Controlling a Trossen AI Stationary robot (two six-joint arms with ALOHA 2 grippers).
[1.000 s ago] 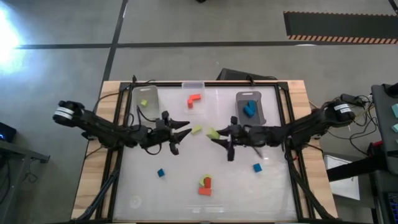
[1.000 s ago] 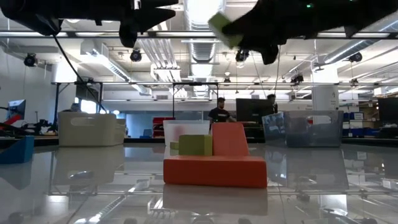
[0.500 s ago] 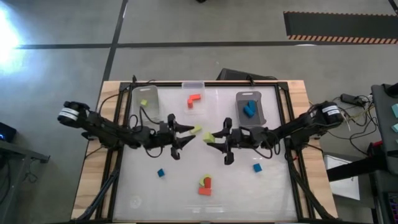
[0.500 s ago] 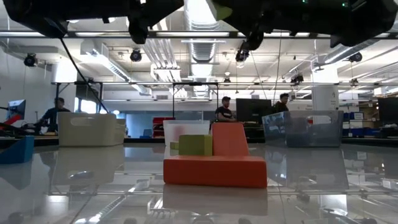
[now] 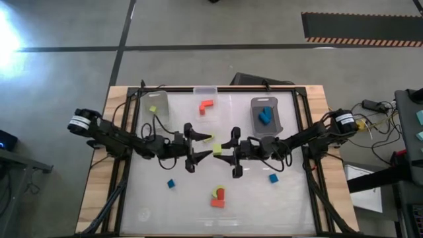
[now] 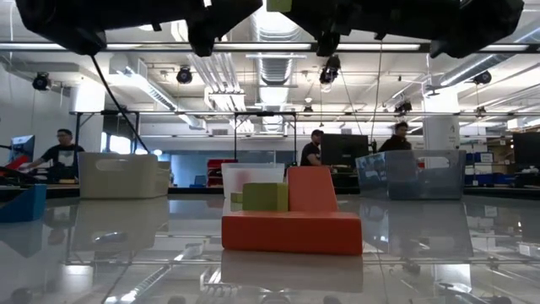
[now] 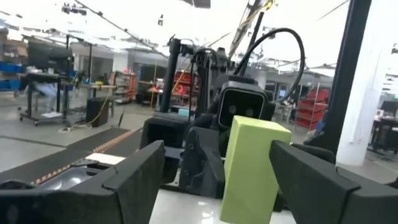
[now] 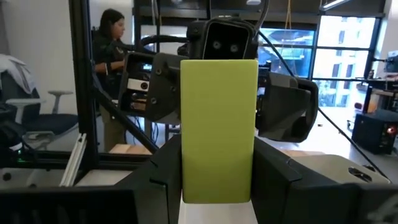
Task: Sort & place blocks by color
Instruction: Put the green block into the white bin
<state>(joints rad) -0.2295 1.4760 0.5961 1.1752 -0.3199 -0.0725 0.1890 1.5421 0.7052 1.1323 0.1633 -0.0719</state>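
Mid-air handoff: our right gripper (image 5: 226, 152) clamps the lime green bar block (image 8: 219, 129) upright so our left gripper (image 5: 201, 147), fingers spread, can take it.

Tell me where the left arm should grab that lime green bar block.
The lime green bar block's free end, approached straight on: the right arm's jaws clamp the other end, and its flat sides face the left arm's open jaws.

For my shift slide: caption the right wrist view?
Right gripper holds an upright lime green bar block, facing the open left gripper close ahead.
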